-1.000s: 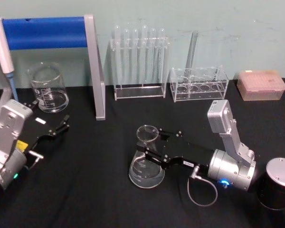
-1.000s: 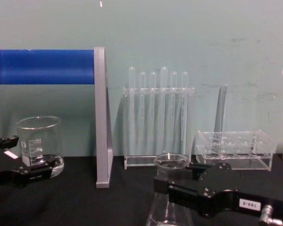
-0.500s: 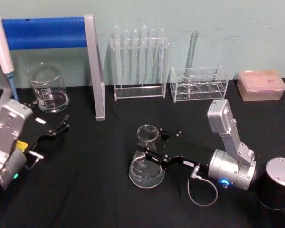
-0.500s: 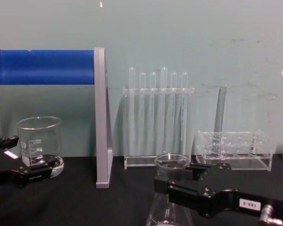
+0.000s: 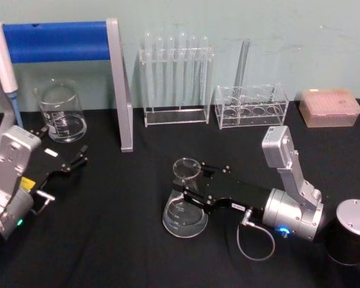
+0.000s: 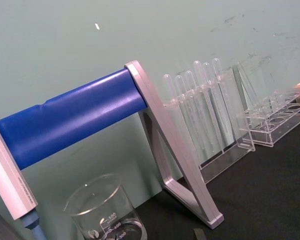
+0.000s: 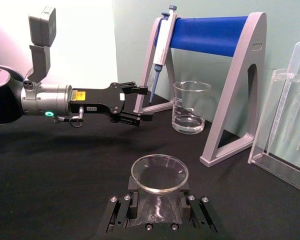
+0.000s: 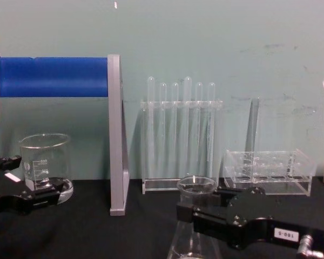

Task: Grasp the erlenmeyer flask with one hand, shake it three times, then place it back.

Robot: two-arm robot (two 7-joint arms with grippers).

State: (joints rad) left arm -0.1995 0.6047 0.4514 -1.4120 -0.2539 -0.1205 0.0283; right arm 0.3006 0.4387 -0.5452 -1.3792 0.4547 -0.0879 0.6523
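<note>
Right gripper (image 5: 189, 193) at the neck of the flask (image 5: 185, 207), head view. I have the fingers pressed against the glass on both sides just below the rim; the right wrist view confirms the neck seated between the two pads (image 7: 132, 192). The flask stands upright near the middle of the black table (image 5: 120, 240), base apparently on the cloth, though the chest view cuts off the bottom, so I cannot be sure. Compared with the pictures from the last second, neither flask nor arm has shifted: the flask is set back down and the grip is about to open. I judge the three shakes and the return already done. Left gripper (image 5: 79, 159), fingers spread and holding nothing, sits parked at the table's left side near the beaker (image 5: 61, 112).
</note>
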